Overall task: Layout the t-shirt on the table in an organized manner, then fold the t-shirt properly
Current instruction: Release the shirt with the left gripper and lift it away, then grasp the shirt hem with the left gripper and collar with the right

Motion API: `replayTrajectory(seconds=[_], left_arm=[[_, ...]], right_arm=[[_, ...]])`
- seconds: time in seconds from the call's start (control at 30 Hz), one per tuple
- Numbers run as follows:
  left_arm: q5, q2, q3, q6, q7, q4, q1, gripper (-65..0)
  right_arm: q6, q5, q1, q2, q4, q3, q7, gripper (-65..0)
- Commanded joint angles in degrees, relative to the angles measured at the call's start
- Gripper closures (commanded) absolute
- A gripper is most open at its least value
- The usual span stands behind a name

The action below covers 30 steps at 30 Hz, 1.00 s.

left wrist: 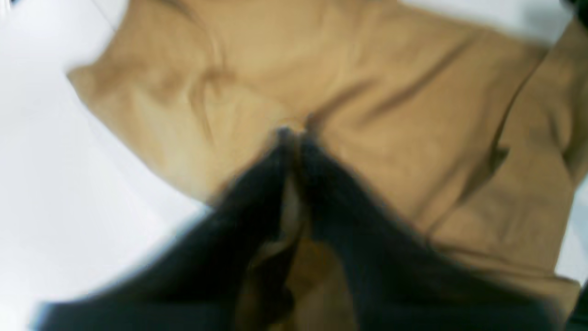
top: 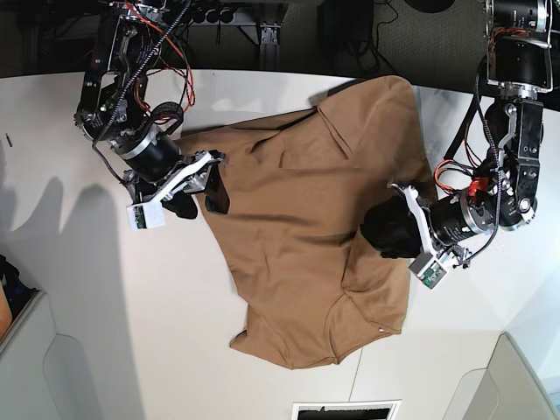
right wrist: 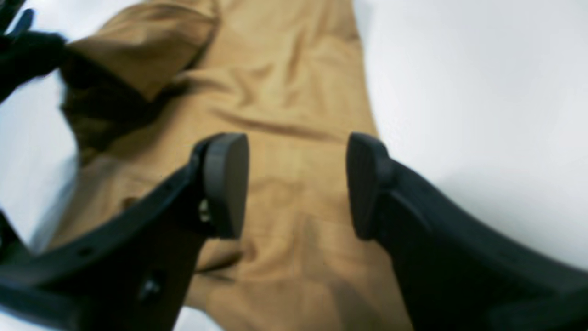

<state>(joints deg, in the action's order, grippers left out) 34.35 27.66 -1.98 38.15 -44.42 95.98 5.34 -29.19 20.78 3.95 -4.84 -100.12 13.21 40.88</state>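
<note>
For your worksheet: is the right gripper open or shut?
Open: the right gripper's pads stand apart above the t-shirt, holding nothing.

Blurred left gripper (left wrist: 291,133) pinches a fold of the t-shirt (left wrist: 367,92) over the table (left wrist: 41,184).

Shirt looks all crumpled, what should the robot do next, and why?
Probably pull the pinched fold outward to flatten it. The left gripper looks pinched on shirt cloth, which lies wrinkled on the table. The right gripper hovers open over the opposite edge.
</note>
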Motion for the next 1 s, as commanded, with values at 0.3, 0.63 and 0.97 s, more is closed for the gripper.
replayTrajectory(seconds=[0.3,0.63,0.97], left_arm=[[5.0,1.4,1.2,-1.9,-2.0,0.8,1.2,-34.6],[8.8,5.0,8.8,-1.9,-2.4,0.8,1.2,-34.5],[18.5,4.7,10.8,1.8,-5.6,0.8,-1.2,-34.5]], right_arm=[[-0.8,-0.3,-0.4,1.4,5.6,-0.6,0.7,-33.6],[5.3,-3.3,-0.5,13.7,7.1,-0.6,-4.4,-33.6],[9.3,-4.0,-6.0,16.5,6.8,-0.1,-5.1,-33.6]])
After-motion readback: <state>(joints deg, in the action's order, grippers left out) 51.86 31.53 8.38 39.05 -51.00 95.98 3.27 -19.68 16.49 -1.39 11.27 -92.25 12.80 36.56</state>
